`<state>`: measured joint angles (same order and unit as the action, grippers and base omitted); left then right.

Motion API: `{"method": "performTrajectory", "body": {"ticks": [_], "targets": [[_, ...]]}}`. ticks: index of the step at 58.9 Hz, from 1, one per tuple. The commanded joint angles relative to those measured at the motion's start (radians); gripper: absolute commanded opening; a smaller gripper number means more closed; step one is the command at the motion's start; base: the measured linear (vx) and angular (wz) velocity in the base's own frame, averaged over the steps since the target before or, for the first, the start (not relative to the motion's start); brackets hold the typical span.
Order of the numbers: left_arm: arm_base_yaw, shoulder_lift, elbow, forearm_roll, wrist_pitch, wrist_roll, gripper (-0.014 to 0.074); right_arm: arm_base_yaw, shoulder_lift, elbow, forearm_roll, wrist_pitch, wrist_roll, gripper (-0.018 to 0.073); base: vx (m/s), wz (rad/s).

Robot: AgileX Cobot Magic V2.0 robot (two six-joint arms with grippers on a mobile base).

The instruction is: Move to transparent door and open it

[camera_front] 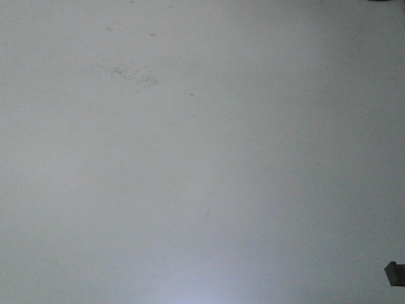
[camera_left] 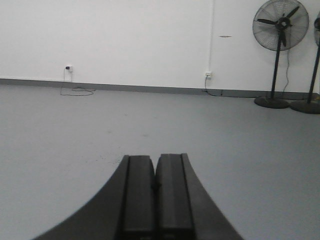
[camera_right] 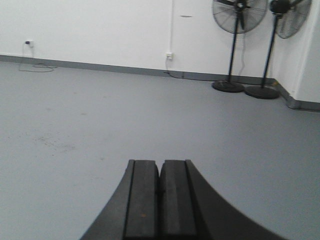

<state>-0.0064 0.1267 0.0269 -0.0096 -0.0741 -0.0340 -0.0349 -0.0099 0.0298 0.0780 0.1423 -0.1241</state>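
The transparent door is out of view in every frame. My left gripper (camera_left: 155, 159) is shut, its two dark pads pressed together with nothing between them, held low over bare grey floor. My right gripper (camera_right: 160, 164) is likewise shut and holds nothing, also above grey floor. The front-facing view shows only grey floor (camera_front: 190, 158) with a few faint scuff marks.
A white wall (camera_left: 125, 35) with a grey skirting runs across ahead. Two black pedestal fans (camera_right: 239, 15) (camera_right: 287, 15) stand at the far right by a wall corner. Wall sockets (camera_left: 68, 67) (camera_left: 208, 75) with cables sit low on the wall. A small dark part (camera_front: 395, 273) shows at the front view's lower right.
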Motion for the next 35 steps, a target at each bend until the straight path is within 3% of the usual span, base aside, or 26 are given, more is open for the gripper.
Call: {"method": "performTrajectory", "body": {"ticks": [1, 19, 35], "targets": [[-0.004, 0.009, 0.03, -0.01, -0.082, 0.001, -0.0006, -0.007, -0.014, 0.014, -0.001, -0.083, -0.002, -0.0008, 0.54, 0.31], [-0.004, 0.009, 0.03, -0.01, -0.082, 0.001, -0.0006, -0.007, -0.014, 0.014, -0.001, -0.083, -0.002, -0.0008, 0.55, 0.38], [-0.004, 0.009, 0.03, -0.01, -0.082, 0.001, -0.0006, -0.007, -0.014, 0.014, -0.001, -0.083, -0.002, -0.0008, 0.56, 0.6]]}}
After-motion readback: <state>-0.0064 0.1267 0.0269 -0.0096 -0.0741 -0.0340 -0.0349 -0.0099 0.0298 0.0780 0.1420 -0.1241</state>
